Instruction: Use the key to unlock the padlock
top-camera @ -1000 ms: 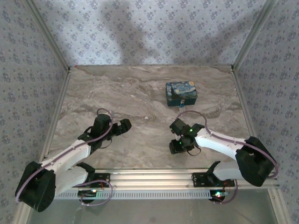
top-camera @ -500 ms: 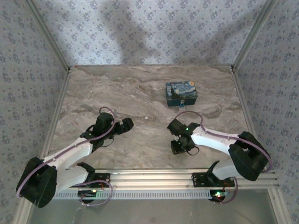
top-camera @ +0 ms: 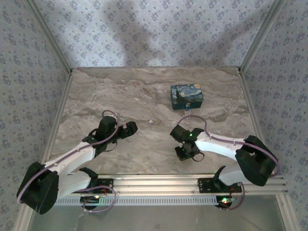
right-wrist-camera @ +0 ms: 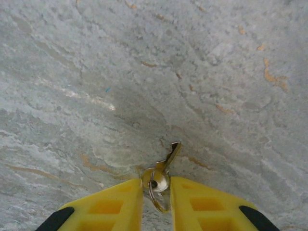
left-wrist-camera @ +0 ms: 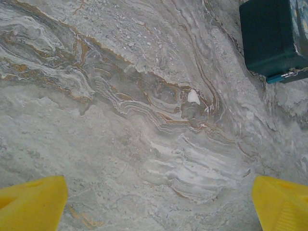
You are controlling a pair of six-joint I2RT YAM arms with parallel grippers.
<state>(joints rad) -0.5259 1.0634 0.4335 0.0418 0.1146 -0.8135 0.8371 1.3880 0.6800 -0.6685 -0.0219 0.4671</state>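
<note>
A small silver key (right-wrist-camera: 163,168) on a wire ring has its round head between my right gripper's (right-wrist-camera: 157,192) closing yellow fingers (right-wrist-camera: 113,204), its blade pointing out just above the marble. From above, the right gripper (top-camera: 186,153) hangs low near the table's front edge. The padlock (top-camera: 187,105) is a tiny bluish piece at the front of the swirl-printed box (top-camera: 186,95); a metal piece (left-wrist-camera: 288,73) shows at the box's edge in the left wrist view. My left gripper (left-wrist-camera: 159,207) is open over bare marble, with nothing between its fingers (left-wrist-camera: 33,202).
The marble table (top-camera: 144,96) is walled by patterned panels on three sides. An aluminium rail (top-camera: 159,182) runs along the near edge. The box sits at the back right, well beyond both grippers.
The right wrist has shifted slightly left with the gripper closing on the key. The left arm moved a little to the right a second ago and has since stayed still.
</note>
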